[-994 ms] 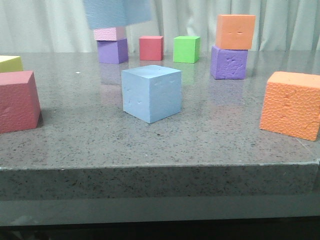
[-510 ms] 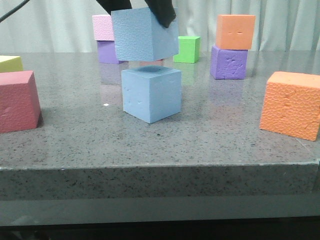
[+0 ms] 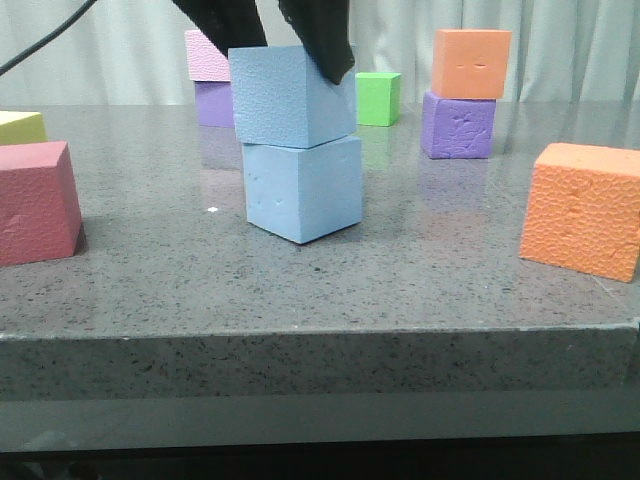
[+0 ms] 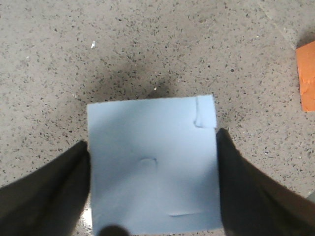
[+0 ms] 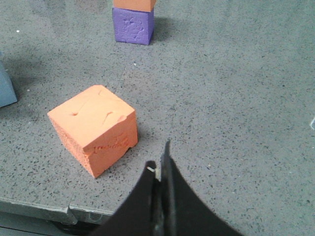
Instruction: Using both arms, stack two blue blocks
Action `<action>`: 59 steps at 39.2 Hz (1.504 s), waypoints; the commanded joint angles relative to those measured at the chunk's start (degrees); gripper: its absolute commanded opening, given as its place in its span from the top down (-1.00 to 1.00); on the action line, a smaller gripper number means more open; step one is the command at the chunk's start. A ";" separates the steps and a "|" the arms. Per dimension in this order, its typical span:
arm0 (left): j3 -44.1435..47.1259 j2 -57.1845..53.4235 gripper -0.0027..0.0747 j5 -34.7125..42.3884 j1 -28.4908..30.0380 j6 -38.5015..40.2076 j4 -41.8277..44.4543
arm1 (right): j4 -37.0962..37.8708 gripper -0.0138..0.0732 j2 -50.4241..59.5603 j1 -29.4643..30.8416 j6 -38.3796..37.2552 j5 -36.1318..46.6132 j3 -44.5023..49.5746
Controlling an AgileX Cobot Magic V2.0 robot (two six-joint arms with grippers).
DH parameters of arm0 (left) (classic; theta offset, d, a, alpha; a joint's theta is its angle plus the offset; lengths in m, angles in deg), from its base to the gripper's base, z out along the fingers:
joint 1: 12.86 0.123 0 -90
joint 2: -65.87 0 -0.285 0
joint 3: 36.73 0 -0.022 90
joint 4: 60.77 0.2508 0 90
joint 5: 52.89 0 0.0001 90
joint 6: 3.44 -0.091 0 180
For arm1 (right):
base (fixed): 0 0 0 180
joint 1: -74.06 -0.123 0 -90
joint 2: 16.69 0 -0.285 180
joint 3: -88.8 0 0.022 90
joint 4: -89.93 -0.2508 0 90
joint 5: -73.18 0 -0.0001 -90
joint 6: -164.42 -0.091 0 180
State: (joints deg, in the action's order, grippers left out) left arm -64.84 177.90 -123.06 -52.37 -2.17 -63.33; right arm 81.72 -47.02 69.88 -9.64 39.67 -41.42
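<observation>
The table (image 3: 300, 290) is grey speckled stone with a thick front edge. Nearest on the left stands a dark red cube (image 3: 35, 203) with a pebbled skin, and on the right a big orange cube (image 3: 585, 210), also pebbled, with cuts in its top. The right gripper (image 5: 158, 179) hangs near this orange cube with its black fingers pressed together and nothing between them.

In the middle of the table are the two blue blocks, both of light blue foam. The lower blue block (image 3: 303, 190) is smooth with small dents and stands on the stone. The upper blue block (image 3: 290, 97) is finely pebbled and sits on top of it, a little turned and shifted to the left. The left gripper (image 3: 285, 30) is opening to let go of this upper block: in the left wrist view its dark fingers (image 4: 47, 194) are still close to two opposite sides of the block.

Far back there is a green cube (image 3: 379, 98), a small orange cube (image 3: 471, 62) on a purple cube (image 3: 458, 126), and a pink cube (image 3: 206, 55) on another purple one (image 3: 213, 103). A curtain (image 3: 560, 45) closes the background
</observation>
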 commanded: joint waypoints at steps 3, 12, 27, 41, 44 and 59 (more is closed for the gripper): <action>-1.55 -2.58 -0.65 1.32 -0.51 -0.26 -0.26 | -0.35 0.85 -0.20 0.25 0.05 3.97 -1.50; -3.38 -3.66 -0.65 1.54 -0.51 -0.65 0.39 | -0.35 0.85 -0.20 0.25 0.05 3.97 -1.50; -6.64 -6.79 -0.31 1.08 -0.51 -3.70 -2.11 | -0.35 0.85 -0.20 0.25 0.05 3.97 -1.50; -6.64 -8.91 0.96 5.01 -0.51 -8.62 -4.70 | -0.35 0.85 -0.20 0.25 0.05 3.97 -1.50; -6.49 -9.69 0.98 6.51 -0.51 -9.20 -5.83 | -0.35 0.85 -0.20 0.25 0.05 3.97 -1.50; 14.65 -24.58 0.98 23.87 2.51 -11.24 -5.73 | -0.35 0.85 -0.20 0.25 0.05 3.97 -1.50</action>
State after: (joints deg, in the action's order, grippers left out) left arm -53.73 159.60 -107.80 -50.89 -13.16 -68.36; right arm 81.72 -47.02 69.88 -9.64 39.54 -41.42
